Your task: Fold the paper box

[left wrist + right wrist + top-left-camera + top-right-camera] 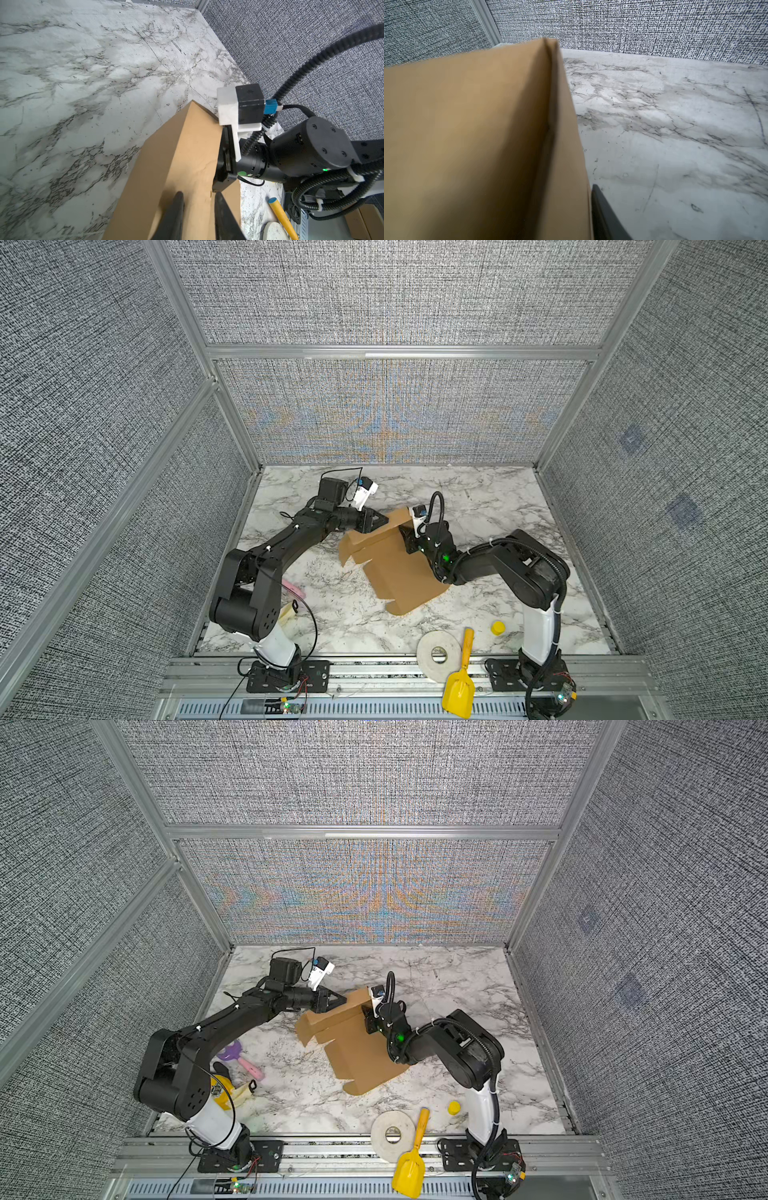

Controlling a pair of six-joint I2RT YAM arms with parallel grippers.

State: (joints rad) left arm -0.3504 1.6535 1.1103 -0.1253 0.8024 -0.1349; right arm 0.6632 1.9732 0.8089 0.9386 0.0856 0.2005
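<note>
The paper box (395, 572) (357, 1056) is a brown cardboard sheet lying mid-table, its far end folded up into walls. My left gripper (384, 520) (343, 999) reaches in from the left at the raised far wall. In the left wrist view its two fingers (178, 205) close on that cardboard wall (187, 155), at the left gripper's (199, 197) tips. My right gripper (409, 537) (368, 1017) is at the same wall's right end. In the right wrist view, one finger (602, 207) lies against the cardboard (467, 135); the other is hidden behind it.
A white tape roll (438, 655) (392, 1135), a yellow toy shovel (459, 689) (411, 1169) and a yellow cap (497, 627) (454, 1107) lie near the front edge. A pink-and-purple toy (245, 1063) lies by the left arm. Fabric walls close three sides.
</note>
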